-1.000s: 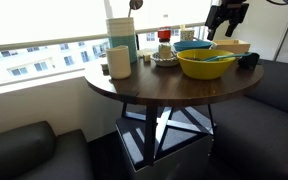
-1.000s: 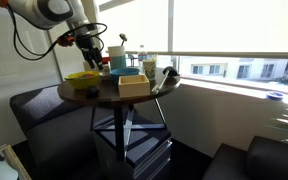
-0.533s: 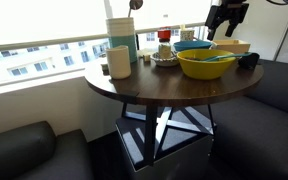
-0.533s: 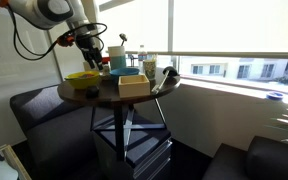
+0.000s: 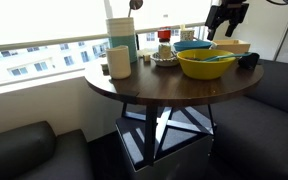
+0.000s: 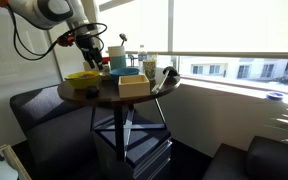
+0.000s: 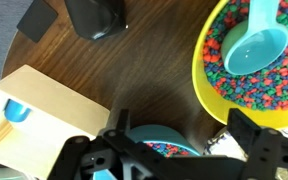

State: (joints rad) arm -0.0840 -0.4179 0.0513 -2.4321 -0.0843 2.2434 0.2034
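Spread wide and gripping nothing, hovering with the blue bowl point(image 7: 159, 136) just below and between the jaws, yellow bowl point(image 7: 198, 75) and scoop point(image 7: 252, 45) ahead of one jaw, box point(image 7: 44, 105) beside the other.

On my round wooden desk point(image 5: 144, 88), a tall teal-and-white canister point(image 5: 121, 38) stands near the window side with a white mug point(image 5: 119, 63) just beside it. A dark couch point(image 5: 24, 150) sits below, and a small black object point(image 5: 248, 60) rests near the opposite rim.

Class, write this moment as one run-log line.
pincer: open, empty | under it: blue bowl | beside: yellow bowl, scoop inside | near: box
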